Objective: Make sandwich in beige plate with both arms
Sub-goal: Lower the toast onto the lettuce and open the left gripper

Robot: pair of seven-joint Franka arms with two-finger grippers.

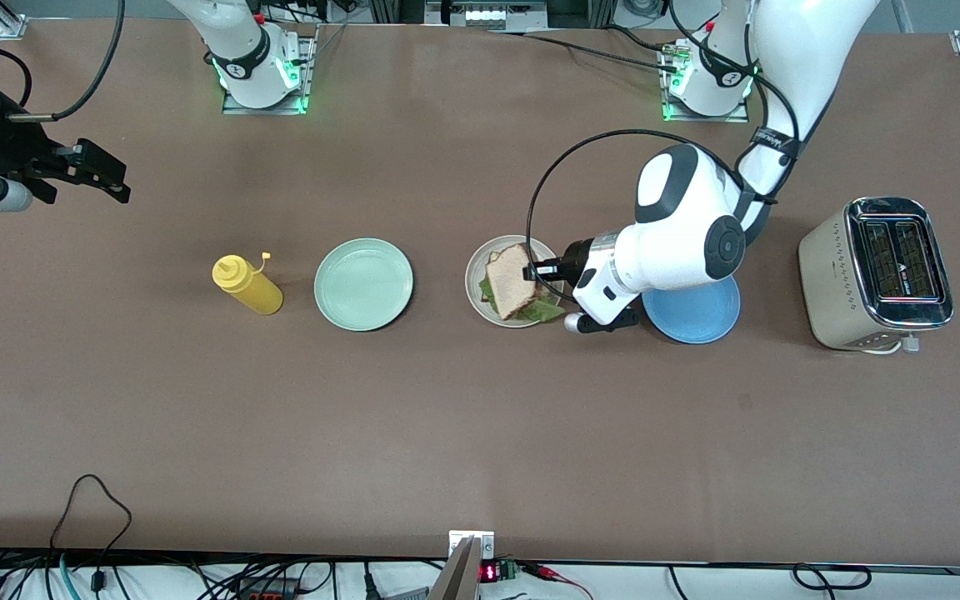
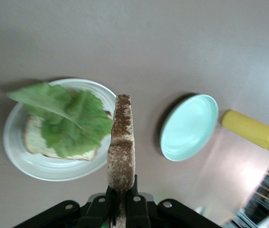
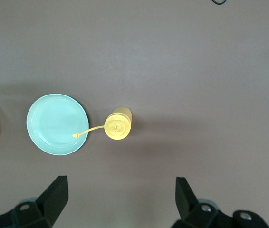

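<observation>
**Top slice held on edge over the beige plate**

The left gripper (image 2: 120, 202) is clamped on a slice of toast (image 2: 121, 142), pinching it at one edge so it stands nearly upright over the beige plate (image 1: 474, 287); on that plate lies the bottom slice (image 2: 35, 138) with a ruffled lettuce leaf (image 2: 70, 121) spread over it — one end of the leaf overhangs the rim. The plate sits mid-table, between the mint-green plate (image 1: 363, 284) and the blue plate (image 1: 701, 321), which the left arm partly covers.

The toast looks light and stiff but probably crumbly; a grip at the crust edge, as here, seems the safest hold, since squeezing the softer middle could crack it. The lettuce is limp and slippery and would likely slide if the slice drags across it, so a flat, straight-down release looks wiser than a sideways push.

Room is fair: bare table lies nearer the front camera and toward the robots' bases; the blue plate is just beside the beige one, and the toaster (image 1: 876, 273) stands well apart toward the left arm's end.

The right gripper (image 1: 80, 173) waits with its jaws wide apart and empty, over the right arm's end of the table — the mustard bottle (image 1: 247, 284) sits beside the mint-green plate.
</observation>
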